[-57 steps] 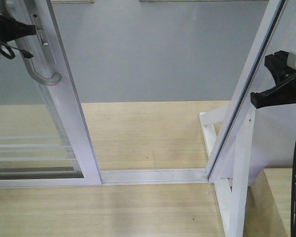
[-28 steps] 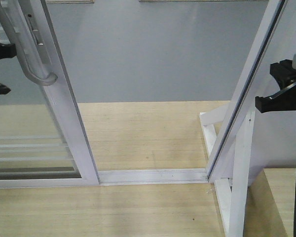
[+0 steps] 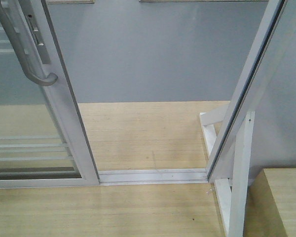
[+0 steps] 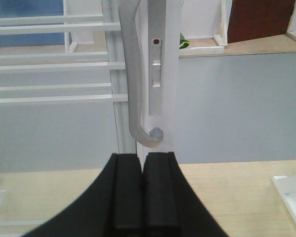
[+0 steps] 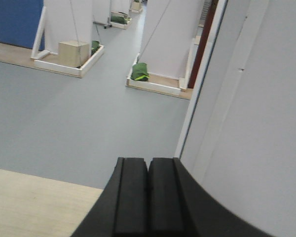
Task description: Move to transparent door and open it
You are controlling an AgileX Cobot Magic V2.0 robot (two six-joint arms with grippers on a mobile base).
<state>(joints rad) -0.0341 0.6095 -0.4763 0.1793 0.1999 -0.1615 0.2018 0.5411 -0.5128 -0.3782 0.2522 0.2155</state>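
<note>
The transparent door (image 3: 24, 113) stands at the left of the front view, a glass panel in a white frame with thin white bars low down. Its curved silver handle (image 3: 30, 52) hooks outward on the right upright. Neither gripper shows in the front view. In the left wrist view the handle (image 4: 135, 94) hangs straight ahead. My left gripper (image 4: 142, 156) is shut with nothing in it, just below the handle's hooked end and apart from it. My right gripper (image 5: 148, 160) is also shut and holds nothing, beside a white panel (image 5: 256, 108).
A white floor track (image 3: 153, 175) runs from the door to a slanted white upright (image 3: 246, 89) with white braces (image 3: 237, 173). A wooden box (image 3: 281, 197) sits at bottom right. Between door and upright the doorway gives onto grey floor (image 3: 148, 59). Far stands hold green objects (image 5: 139, 72).
Both arms have drawn out of the front view, the left one leftward off the handle, the right one rightward. The door edge has shifted slightly left.
</note>
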